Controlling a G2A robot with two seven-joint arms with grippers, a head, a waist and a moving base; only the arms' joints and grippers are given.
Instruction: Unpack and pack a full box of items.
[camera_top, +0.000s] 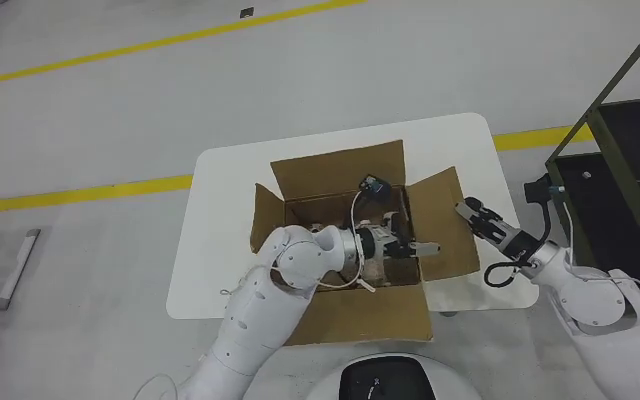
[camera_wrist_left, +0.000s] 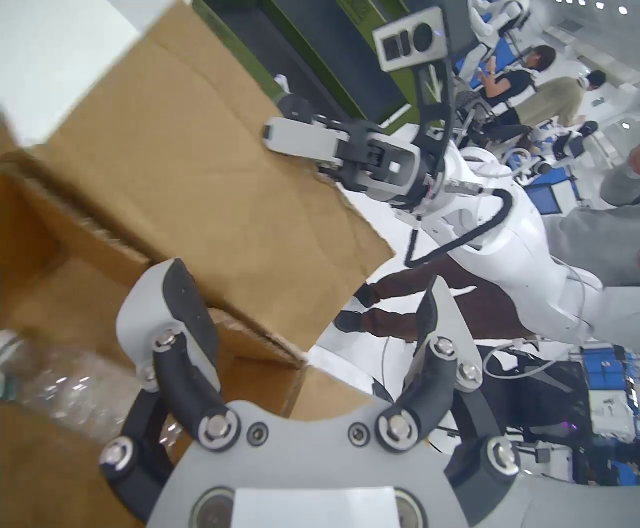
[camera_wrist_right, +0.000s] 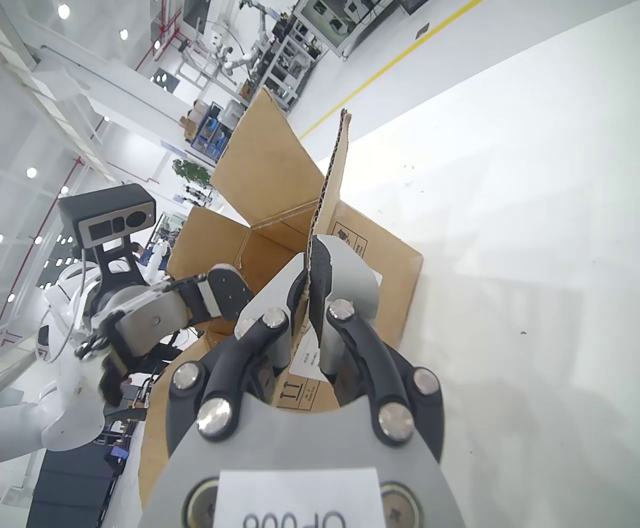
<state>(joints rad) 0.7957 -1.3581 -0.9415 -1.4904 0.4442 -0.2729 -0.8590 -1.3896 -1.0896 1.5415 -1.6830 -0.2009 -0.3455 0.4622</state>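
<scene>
Cardboard box (camera_top: 340, 190): stands open on the white counter (camera_top: 230, 200), all four flaps folded outward.

Left claw (camera_wrist_left: 302, 290): above the box opening, close to the wall on the robot's right. Fingers (camera_wrist_left: 175, 300) spread apart, released, nothing between them.

Right claw (camera_wrist_right: 317, 270): at the outer edge of the right-hand flap (camera_top: 445, 235). Clenched, with the corrugated edge of that flap gripped between the two pads. In the top view this claw (camera_top: 465, 208) sits partway along the flap's outer edge, above the counter.

Contents: a clear plastic bottle (camera_wrist_left: 65, 385) lies on its side in the box, near the left claw but not touching it. Other contents cannot be made out
</scene>
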